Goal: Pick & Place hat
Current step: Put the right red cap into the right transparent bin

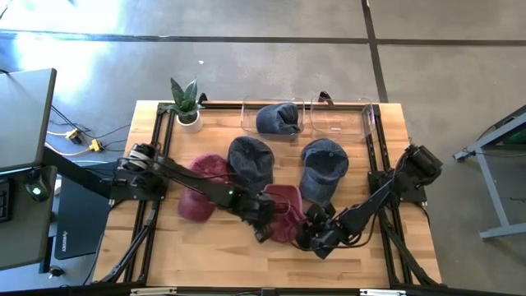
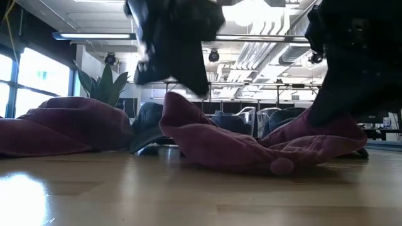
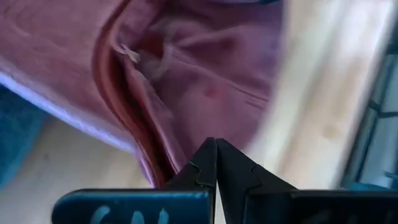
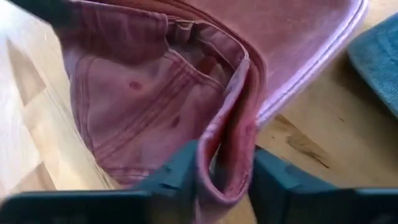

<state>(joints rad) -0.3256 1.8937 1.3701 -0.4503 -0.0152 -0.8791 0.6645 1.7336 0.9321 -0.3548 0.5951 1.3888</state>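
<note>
From the high view I see the wooden table [image 1: 205,255] with several caps on it, and both arms reach to the maroon hat [image 1: 283,210] near the front middle of the table: the left gripper [image 1: 261,215] is at its left side and the right gripper [image 1: 316,234] at its right side. Another maroon cap [image 1: 201,185] lies to the left, two blue caps [image 1: 251,160] are behind, and one more blue cap sits in a clear bin [image 1: 275,119] at the far edge, beside a small potted plant [image 1: 187,103]. In the low view the maroon hat [image 2: 251,147] lies crumpled on the table, with dark arm parts above both its ends. In the left wrist view, the left fingers [image 3: 233,168] are pressed together at the hat's edge [image 3: 186,93]; I cannot tell if cloth is between them. In the right wrist view, the right fingers [image 4: 177,168] pinch a fold of the hat's rim [image 4: 230,143].
</note>
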